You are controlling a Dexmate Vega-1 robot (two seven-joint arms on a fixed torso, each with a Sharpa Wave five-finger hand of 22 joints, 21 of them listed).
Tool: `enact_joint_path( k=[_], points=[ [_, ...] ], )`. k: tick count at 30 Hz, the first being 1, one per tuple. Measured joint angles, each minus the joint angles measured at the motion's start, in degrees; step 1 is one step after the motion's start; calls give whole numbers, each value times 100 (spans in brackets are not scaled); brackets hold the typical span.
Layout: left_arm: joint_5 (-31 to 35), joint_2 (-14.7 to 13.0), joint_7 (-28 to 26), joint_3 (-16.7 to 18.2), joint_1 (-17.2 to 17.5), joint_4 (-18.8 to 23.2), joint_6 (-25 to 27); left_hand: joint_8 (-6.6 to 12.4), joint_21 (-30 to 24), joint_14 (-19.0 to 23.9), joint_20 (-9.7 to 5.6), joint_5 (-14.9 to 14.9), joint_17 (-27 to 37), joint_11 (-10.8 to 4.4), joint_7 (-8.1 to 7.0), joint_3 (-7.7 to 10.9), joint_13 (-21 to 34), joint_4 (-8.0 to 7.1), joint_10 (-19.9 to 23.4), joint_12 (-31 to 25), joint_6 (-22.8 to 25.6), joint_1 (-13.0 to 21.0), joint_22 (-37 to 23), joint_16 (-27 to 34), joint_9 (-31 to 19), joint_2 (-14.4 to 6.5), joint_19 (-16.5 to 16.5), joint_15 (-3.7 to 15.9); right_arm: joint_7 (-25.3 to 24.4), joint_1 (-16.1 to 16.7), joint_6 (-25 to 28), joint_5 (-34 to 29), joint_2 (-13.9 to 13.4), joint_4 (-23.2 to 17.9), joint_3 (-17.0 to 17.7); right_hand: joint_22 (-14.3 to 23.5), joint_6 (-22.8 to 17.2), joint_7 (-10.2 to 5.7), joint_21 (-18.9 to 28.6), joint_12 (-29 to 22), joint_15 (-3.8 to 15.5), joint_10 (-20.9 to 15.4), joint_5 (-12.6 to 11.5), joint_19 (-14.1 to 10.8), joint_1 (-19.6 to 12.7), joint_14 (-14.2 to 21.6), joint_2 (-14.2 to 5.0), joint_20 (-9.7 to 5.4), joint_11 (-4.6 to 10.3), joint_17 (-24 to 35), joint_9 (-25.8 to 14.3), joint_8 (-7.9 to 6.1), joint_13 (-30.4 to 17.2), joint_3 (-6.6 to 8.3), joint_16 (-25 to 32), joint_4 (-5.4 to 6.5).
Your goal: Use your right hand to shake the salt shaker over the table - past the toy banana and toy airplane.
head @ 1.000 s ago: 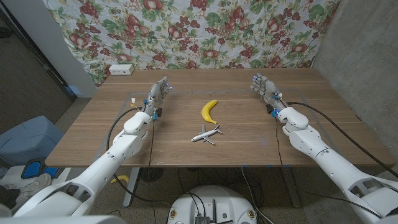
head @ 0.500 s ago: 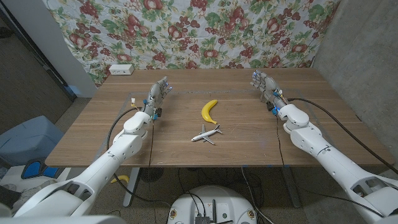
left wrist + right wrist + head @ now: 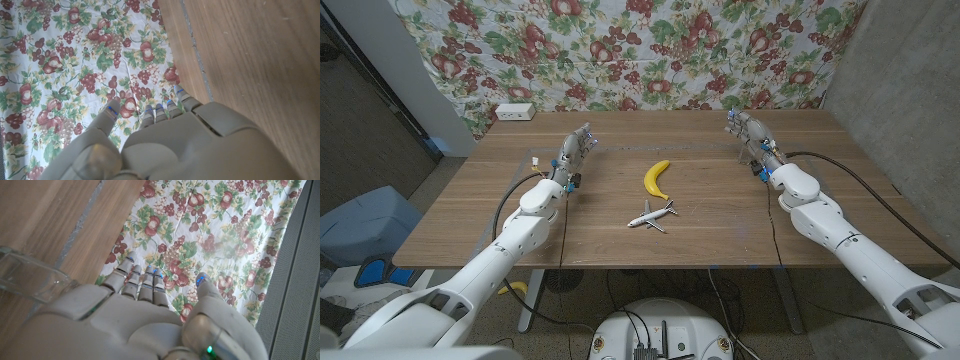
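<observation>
Since a second ago the right hand has edged toward the far right corner of the bench and turned more edge-on in the head view. Fingers extended, a little apart, nothing gripped. The right wrist view shows a clear glass object just beside the hand's palm side, near the bench's far edge; probably the salt shaker, but it is cut off and blurred, so I can't confirm that or say whether it touches the hand. Read: the hand is closing in for the grasp, with the shake not started.

The visible glass piece stands upright on the bench; which end is the cap I cannot tell. It is not distinguishable in the head view.

Left hand is unchanged, at the far left part of the bench, fingers extended, holding nothing.

Toy banana is mid-bench, long axis running far-to-near, curved. Toy airplane is just nearer the front edge, nose toward the left.
</observation>
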State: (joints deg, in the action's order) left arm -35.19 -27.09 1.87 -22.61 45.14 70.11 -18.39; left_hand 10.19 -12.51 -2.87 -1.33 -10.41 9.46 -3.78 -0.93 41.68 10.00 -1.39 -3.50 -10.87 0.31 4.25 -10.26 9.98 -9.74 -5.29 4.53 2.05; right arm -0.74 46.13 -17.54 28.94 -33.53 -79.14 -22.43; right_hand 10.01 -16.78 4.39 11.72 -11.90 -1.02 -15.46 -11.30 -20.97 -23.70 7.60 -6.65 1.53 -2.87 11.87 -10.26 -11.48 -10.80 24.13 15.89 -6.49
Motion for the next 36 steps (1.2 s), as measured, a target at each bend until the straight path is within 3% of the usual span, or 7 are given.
enact_joint_path(
  k=[36],
  points=[
    [24,53,54,-30,-100,-159,-50,0,0,0,21,0,-1,-21,-9,-17,-1,17,22,0,53,0,1,0,1,0,21,0,-876,119,342,-716,-221,-389,89,-1,-93,-31,0,0,0,-51,-44,0,-60,-1,-61,0,52,26,1,0,-27,2,-22,-96]
  ],
)
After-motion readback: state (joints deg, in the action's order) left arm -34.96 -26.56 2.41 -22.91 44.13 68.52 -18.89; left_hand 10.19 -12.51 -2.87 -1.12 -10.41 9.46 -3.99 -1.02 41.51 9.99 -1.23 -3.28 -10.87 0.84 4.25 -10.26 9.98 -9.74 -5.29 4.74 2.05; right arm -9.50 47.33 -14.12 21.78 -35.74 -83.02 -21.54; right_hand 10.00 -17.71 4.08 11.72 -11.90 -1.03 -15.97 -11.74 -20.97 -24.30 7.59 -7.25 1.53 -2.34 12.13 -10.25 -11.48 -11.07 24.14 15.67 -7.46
